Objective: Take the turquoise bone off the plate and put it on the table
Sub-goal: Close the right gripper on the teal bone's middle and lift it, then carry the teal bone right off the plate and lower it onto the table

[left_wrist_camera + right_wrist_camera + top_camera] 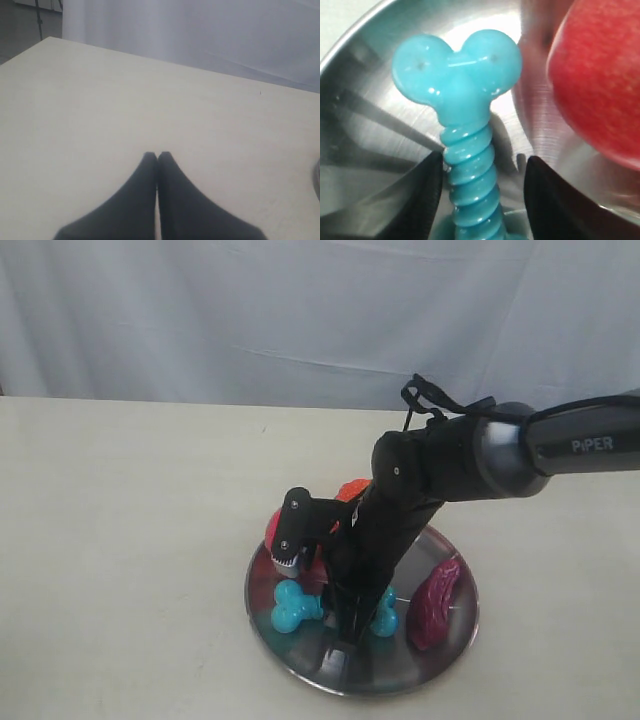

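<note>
Since the turquoise bone (457, 75) is slimmest at its ribbed shaft, the right pincer (481, 167) straddles it there, spread, not yet pinching. Bone lies on the plate (270, 650), near the desk's (120, 540) front edge. Left pincer (158, 156) is pressed together, idle above the desk.

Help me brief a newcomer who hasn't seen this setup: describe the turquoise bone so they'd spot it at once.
On the cream table sits a round steel plate. The turquoise bone lies on it, ribbed shaft between the fingers of the open right tool. It alone is blue-green with knobbed ends, unlike the dark purple piece and red rounded piece nearby.
</note>
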Robot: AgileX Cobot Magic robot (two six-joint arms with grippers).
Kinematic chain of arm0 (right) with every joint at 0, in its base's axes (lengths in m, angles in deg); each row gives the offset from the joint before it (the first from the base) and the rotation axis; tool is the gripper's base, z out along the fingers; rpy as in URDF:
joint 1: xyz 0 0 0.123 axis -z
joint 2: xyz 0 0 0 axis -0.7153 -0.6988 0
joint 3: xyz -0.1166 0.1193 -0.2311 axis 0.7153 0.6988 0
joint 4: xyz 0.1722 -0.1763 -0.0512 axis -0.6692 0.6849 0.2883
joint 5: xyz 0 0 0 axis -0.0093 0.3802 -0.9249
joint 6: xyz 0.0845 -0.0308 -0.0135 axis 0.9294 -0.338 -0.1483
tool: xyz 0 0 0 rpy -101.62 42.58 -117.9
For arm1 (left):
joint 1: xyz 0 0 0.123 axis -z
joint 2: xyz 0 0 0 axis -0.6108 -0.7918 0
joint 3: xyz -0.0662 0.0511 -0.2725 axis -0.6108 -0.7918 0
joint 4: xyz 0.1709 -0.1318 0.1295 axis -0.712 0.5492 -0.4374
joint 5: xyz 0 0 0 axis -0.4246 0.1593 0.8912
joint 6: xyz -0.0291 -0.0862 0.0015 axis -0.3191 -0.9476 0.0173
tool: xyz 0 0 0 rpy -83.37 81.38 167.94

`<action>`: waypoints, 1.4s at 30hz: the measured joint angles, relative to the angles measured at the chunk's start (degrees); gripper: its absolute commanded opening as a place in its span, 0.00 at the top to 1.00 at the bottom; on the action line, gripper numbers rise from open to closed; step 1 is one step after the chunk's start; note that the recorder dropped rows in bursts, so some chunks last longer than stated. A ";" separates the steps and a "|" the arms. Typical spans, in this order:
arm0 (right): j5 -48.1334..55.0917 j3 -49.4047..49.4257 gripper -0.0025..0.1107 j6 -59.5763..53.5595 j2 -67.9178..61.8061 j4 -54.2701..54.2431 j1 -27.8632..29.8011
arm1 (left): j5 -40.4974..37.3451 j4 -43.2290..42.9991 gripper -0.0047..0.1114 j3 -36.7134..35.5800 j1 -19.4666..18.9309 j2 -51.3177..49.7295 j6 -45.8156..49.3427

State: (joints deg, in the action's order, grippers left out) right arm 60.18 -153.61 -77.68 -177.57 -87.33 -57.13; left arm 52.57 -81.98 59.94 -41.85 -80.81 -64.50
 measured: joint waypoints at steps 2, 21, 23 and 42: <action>0.00 0.00 0.55 0.00 0.00 -0.11 0.00 | 0.00 0.00 0.96 0.00 0.00 0.00 0.00; 0.12 0.00 0.97 -0.18 0.00 -2.08 0.00 | 0.00 0.00 0.96 0.00 0.00 0.00 0.00; 0.12 0.00 0.98 -0.18 0.00 -2.08 0.00 | 0.00 0.00 0.96 0.00 0.00 0.00 0.00; 15.85 -6.34 0.98 13.84 13.05 -1.34 0.00 | 0.00 0.00 0.96 0.00 0.00 0.00 0.00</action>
State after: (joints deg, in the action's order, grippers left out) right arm 76.02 -159.95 -63.84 -164.51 -88.67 -57.13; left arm 52.57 -81.98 59.94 -41.85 -80.81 -64.50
